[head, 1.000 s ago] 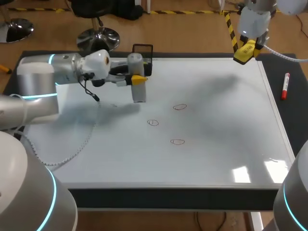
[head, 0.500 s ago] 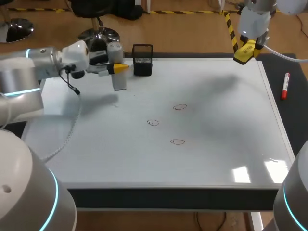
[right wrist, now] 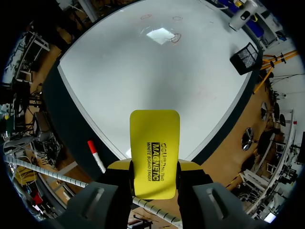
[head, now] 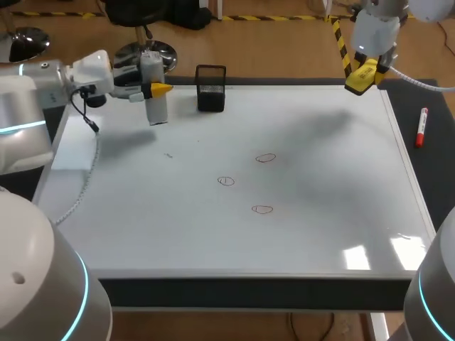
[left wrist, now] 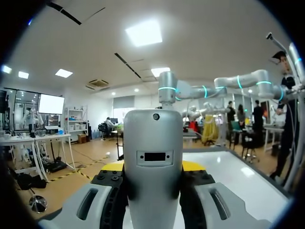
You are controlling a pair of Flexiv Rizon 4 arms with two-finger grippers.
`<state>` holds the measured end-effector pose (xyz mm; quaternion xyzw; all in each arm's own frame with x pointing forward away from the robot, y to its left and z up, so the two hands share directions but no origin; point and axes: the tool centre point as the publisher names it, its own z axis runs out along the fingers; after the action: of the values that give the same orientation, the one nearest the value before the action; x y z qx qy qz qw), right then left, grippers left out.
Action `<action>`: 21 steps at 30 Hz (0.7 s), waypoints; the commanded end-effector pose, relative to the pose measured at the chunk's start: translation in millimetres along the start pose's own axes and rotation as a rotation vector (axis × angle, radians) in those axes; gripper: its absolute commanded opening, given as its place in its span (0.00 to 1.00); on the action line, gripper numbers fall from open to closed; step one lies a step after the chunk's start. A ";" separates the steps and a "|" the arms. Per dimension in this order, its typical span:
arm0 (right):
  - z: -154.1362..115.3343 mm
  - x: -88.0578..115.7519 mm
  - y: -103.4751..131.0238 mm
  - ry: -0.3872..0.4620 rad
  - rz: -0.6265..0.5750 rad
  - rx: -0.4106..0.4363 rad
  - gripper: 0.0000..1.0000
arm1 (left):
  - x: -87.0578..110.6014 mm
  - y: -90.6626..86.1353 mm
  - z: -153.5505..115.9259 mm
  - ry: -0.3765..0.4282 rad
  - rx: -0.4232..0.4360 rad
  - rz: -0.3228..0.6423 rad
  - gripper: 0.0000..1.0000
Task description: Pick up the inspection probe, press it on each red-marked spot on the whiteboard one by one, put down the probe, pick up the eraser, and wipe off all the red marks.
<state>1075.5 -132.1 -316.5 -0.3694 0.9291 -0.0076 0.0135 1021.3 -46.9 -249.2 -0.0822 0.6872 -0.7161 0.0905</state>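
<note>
Item 1: mesh holder [head: 211, 89]. Blk, boxy, open top, upright. Loc: far edge of counter [head: 434, 177], left of mid. Contents: can't tell.

Item 2: marker pen [head: 421, 126]. White barrel, red at both ends, lying flat. Loc: right-hand strip of counter, nr far right corner, lengthwise along right edge, approx. Well apart from item 1.

Item 3: counter. Dark, matte top; shows as strips along far, right and near edges.

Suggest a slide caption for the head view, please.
Left end effector holds the inspection probe, right end effector the yellow eraser, at a whiteboard with three red marks.
</note>
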 end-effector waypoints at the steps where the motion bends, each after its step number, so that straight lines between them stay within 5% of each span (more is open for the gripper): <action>1: -1.4 0.2 -0.5 0.004 -0.002 0.002 0.00 | -8.2 3.0 -5.6 -0.009 0.005 -0.005 0.00; 21: -1.4 0.2 -0.5 0.004 -0.002 0.002 0.00 | -28.1 14.1 -23.3 -0.088 0.042 -0.037 0.00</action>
<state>1075.5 -132.1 -316.5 -0.3694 0.9291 -0.0076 0.0135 1044.1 -17.8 -263.7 -0.1218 0.6689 -0.7257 0.1050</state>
